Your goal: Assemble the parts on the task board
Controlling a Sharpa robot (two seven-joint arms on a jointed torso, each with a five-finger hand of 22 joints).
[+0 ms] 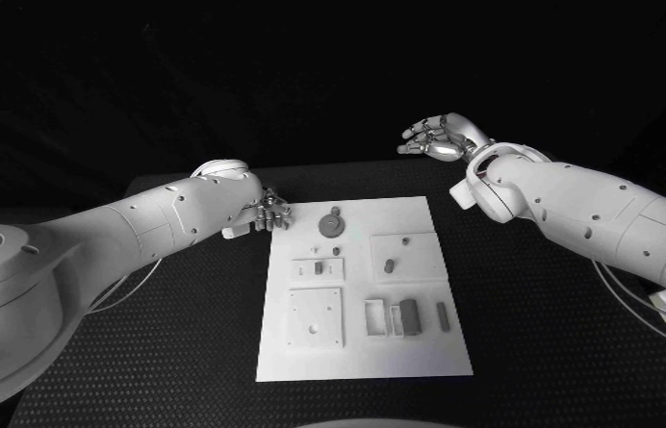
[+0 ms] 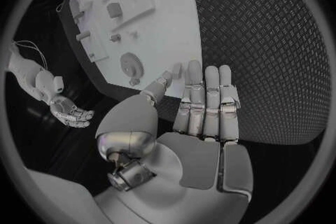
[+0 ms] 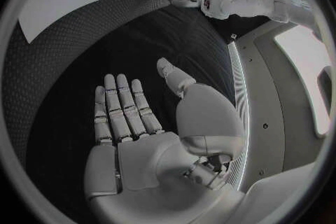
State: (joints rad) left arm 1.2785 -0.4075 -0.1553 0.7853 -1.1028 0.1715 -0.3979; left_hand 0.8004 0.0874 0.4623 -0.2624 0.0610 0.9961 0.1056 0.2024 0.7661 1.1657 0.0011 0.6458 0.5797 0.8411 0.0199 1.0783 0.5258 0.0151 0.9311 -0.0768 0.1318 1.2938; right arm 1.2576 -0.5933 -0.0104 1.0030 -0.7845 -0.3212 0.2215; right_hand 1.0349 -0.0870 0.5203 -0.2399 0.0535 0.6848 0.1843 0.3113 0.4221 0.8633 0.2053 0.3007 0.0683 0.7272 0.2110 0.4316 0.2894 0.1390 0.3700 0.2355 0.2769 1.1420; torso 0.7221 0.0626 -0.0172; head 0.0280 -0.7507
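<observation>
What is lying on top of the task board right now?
On the task board lie small grey parts: a round disc near its far edge, pegs, and upright blocks in slots. Neither hand covers it; what sits beneath the parts is hidden.

Left hand (image 1: 267,213) low at the far left corner of the task board (image 1: 417,351), fingers apparently loose, nothing visibly held. Round part (image 1: 330,224) just beside that hand, flat on the board. Right hand (image 1: 442,138) raised, well beyond the board's far right corner, fingers apart, empty. Small parts (image 1: 407,316) well nearer than both hands.
</observation>
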